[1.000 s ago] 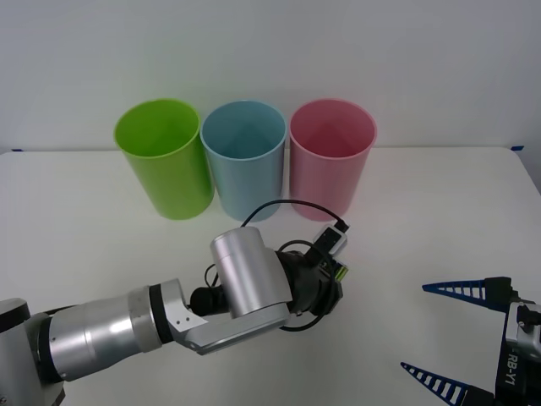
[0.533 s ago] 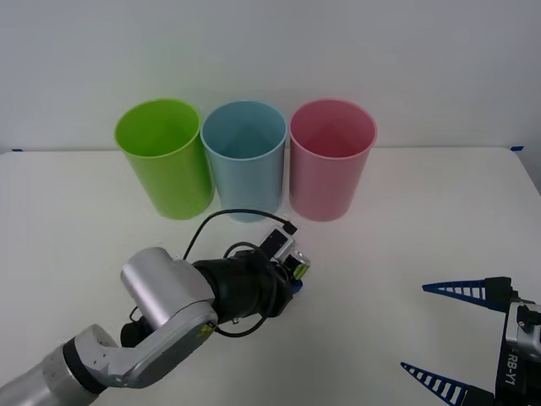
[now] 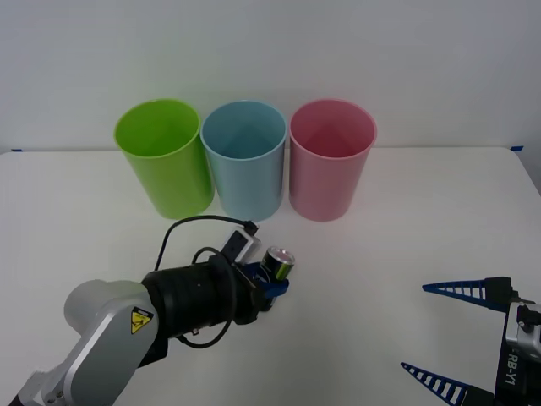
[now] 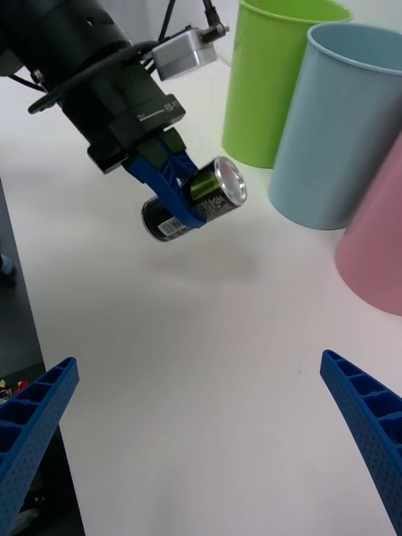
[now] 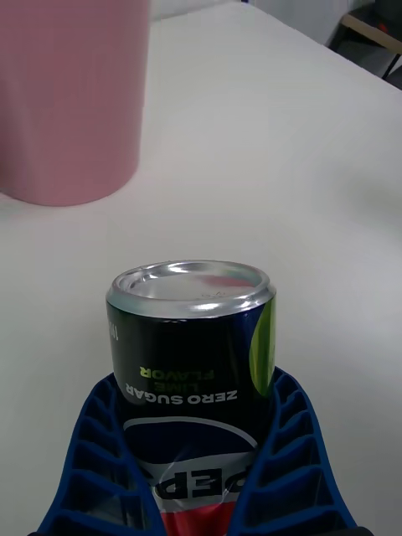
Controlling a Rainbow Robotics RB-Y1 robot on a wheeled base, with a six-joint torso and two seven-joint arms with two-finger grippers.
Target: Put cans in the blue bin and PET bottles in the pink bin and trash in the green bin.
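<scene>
Gripping the can (image 3: pixel 276 262) sideways above the worktop (image 3: pixel 406 237), the left hand (image 3: pixel 269 277) hovers before the blue bin (image 3: pixel 245 161); the right hand (image 3: pixel 461 338) waits spread.

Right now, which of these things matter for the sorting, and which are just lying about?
Job in hand:
- small black Pepsi can, gripped by left gripper
- tall light blue plastic bin
- pink plastic bin
- lime green plastic bin

Lying about:
- nothing; right gripper waits, open

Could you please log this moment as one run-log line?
left gripper: shut on can, lifted off table | right gripper: open, idle | blue bin: ahead
</scene>
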